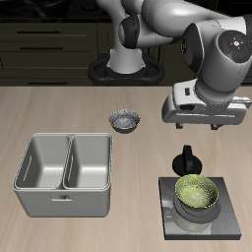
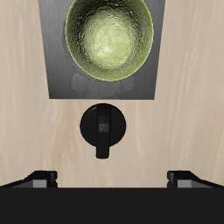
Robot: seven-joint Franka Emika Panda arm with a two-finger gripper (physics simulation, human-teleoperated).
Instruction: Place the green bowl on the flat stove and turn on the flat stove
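The green bowl (image 1: 197, 194) sits upright on the flat stove (image 1: 228, 205) near the table's front edge. It also shows in the wrist view (image 2: 109, 37), centred on the dark plate (image 2: 61, 80). The stove's black round knob (image 1: 185, 159) lies at the plate's back edge; in the wrist view (image 2: 104, 127) its handle points away from the plate. My gripper (image 1: 200, 126) hovers above the table just behind the knob, apart from it. In the wrist view the gripper (image 2: 112, 178) is open wide and empty.
A grey double-basin metal tray (image 1: 64, 169) stands on the table beside the stove, some way off. A grey-white patterned bowl (image 1: 125, 121) sits farther back, between the tray and my arm.
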